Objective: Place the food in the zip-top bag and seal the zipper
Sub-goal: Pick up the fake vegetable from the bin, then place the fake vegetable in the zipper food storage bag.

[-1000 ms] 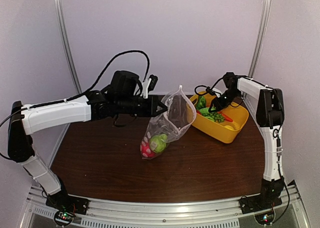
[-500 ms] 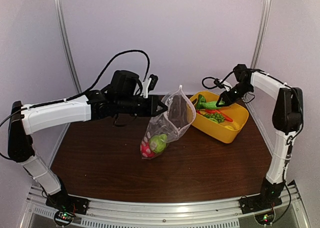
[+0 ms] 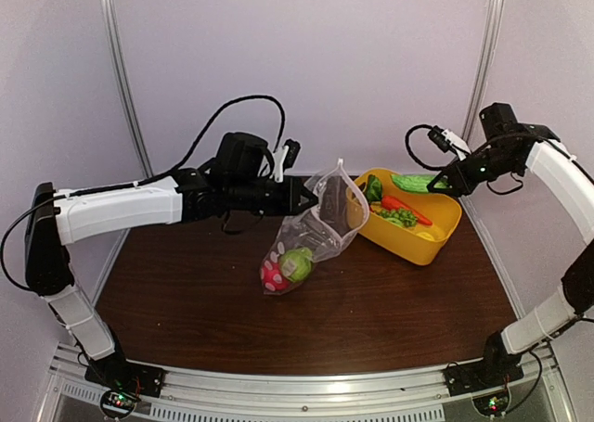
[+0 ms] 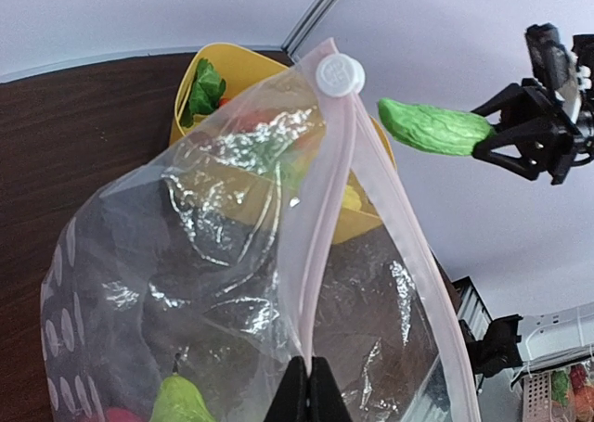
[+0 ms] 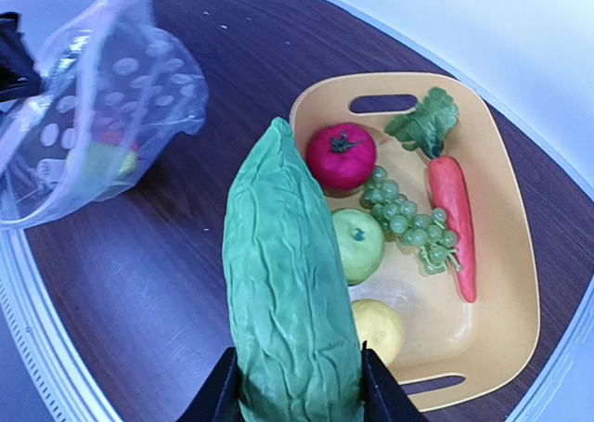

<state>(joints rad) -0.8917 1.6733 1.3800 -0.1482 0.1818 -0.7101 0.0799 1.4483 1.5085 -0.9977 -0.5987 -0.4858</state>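
**A:** What does the step in hand ask of the robot?

**B:** At centre-left of the top view, the left gripper (image 3: 304, 199) is pinched tight on the zipper (image 4: 320, 227) of the zip-top bag (image 3: 320, 225). It holds the mouth up and parted below the white slider (image 4: 340, 73), and it should hold that steady. At upper right, the right gripper (image 3: 445, 185) is clamped on the green gourd (image 3: 415, 182). The gourd lies level in the air above the yellow basket (image 3: 436, 243), apart from the bag. The arm should carry it leftward over the mouth and tip it end-down so it enters lengthwise. It should release only once the tip is past the strip.

**A:** Any risk?

**B:** Probably the gourd snagging the rim and dragging the film out of the pinch.

**A:** And the count?

**B:** There is one bag with two pieces at its bottom, a pink-red fruit (image 3: 271, 275) and a green pear (image 3: 296, 263). One basket holds six: tomato (image 5: 341, 156), green apple (image 5: 360, 244), lemon (image 5: 379, 331), grape bunch (image 5: 408, 223), carrot and a leafy green vegetable. One gourd is held aloft.
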